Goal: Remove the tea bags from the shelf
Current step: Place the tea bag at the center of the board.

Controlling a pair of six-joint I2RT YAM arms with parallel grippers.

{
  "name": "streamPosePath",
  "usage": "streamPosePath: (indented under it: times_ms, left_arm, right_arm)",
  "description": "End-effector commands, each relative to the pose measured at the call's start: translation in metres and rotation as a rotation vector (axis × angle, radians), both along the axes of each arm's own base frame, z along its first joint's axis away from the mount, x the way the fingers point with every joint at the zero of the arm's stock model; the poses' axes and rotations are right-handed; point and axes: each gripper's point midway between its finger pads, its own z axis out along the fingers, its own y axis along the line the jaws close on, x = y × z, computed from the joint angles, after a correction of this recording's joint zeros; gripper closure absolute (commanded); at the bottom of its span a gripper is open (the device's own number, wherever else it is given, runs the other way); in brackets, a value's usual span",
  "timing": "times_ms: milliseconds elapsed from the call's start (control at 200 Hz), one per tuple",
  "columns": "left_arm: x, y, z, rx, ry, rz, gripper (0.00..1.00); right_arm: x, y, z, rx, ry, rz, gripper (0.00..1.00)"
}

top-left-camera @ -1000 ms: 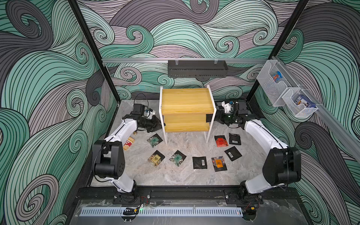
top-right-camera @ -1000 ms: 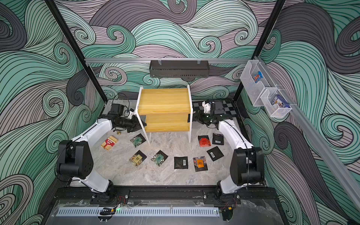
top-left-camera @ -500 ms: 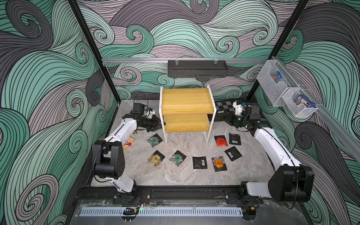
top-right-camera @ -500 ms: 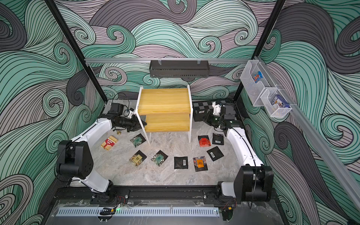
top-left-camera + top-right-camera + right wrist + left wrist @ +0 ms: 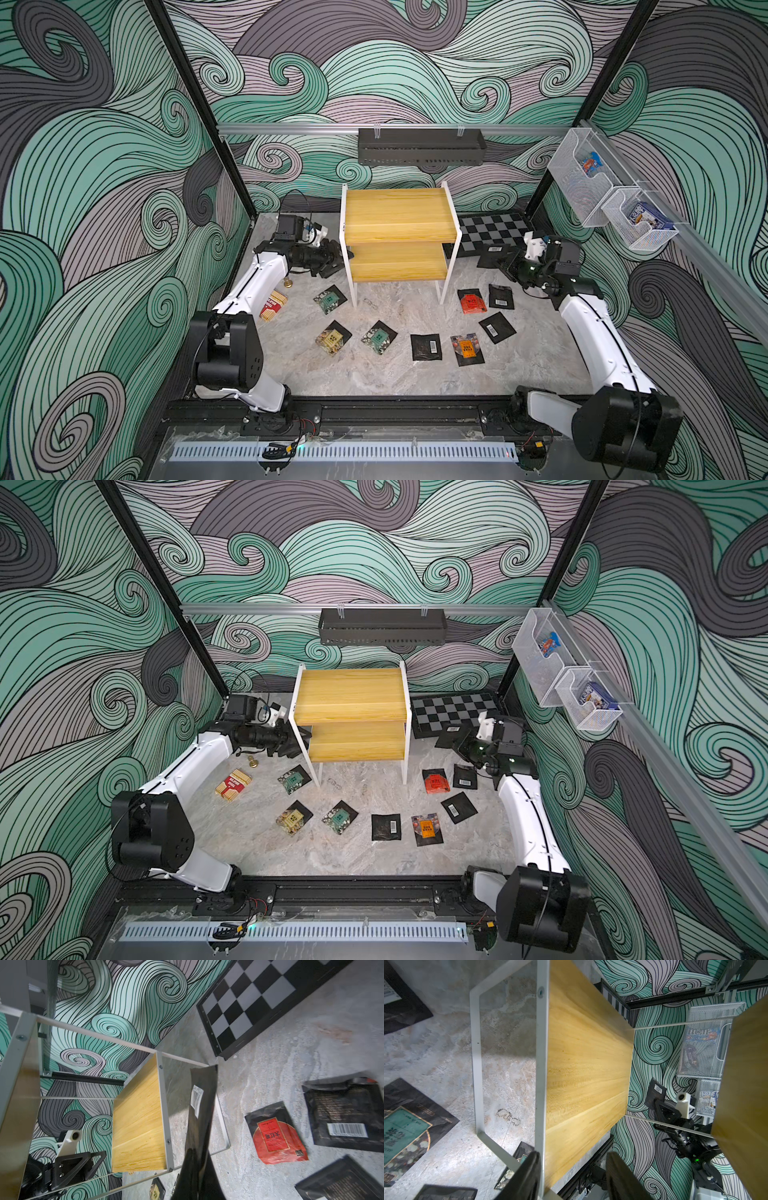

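1. My right gripper is clamped shut on one black tea bag with a white barcode label. This bag is off the shelf. It hangs just beside the shelf's right legs, near the front edge of the chessboard.
2. The relation the next move turns on: the bag sticks straight out past the fingertips, its length in line with the fingers, pointing back toward the shelf. In the right wrist view it stands edge-on, not flat. The table lies below it, so I judge that what is left is to lower it and let go over bare marble.
3. A red bag and a black bag lie on the table near that gripper, on its front side. I would set mine down beside them rather than on top.
4. My left gripper is partly open and holds nothing. In the left wrist view its fingers stand apart, with the end of the lower board showing between them. Whether they touch the frame I cannot tell. It sits across the shelf from the held bag, so this job belongs to the right arm.
5. Both boards look bare in both top views. At least eight other bags lie flat on the table in front of the shelf, so I judge the task is nearly done.
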Motion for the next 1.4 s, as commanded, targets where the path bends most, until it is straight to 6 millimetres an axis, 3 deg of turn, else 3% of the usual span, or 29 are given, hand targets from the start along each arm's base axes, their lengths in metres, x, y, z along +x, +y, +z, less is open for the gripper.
streamPosePath:
  times_ms: [0, 240, 460, 665, 941, 1126, 1391]
  left_arm:
    - [-0.002, 0.012, 0.013, 0.008, -0.041, 0.049, 0.45]
    - [-0.018, 0.033, 0.012, 0.019, -0.052, 0.136, 0.44]
    - [-0.037, 0.035, -0.005, 0.019, -0.021, 0.157, 0.44]
    - [-0.050, 0.034, -0.019, 0.017, 0.002, 0.143, 0.45]
    - [-0.055, 0.032, -0.027, 0.008, 0.024, 0.134, 0.44]
    - [-0.055, 0.032, -0.028, 0.006, 0.026, 0.135, 0.44]
    - [-0.056, 0.032, -0.035, 0.001, 0.036, 0.143, 0.44]
  right_arm:
    - [-0.008, -0.019, -0.016, 0.017, 0.061, -0.102, 1.00]
    - [-0.021, -0.072, -0.053, 0.012, 0.166, -0.322, 1.00]
    - [-0.027, -0.125, -0.080, 0.084, 0.194, -0.540, 1.00]
    - [-0.034, -0.155, -0.102, 0.097, 0.224, -0.646, 1.00]
    - [-0.028, -0.172, -0.132, 0.113, 0.269, -0.698, 1.00]
    - [-0.020, -0.170, -0.150, 0.152, 0.303, -0.690, 1.00]
    - [-0.023, -0.169, -0.168, 0.138, 0.358, -0.688, 0.90]
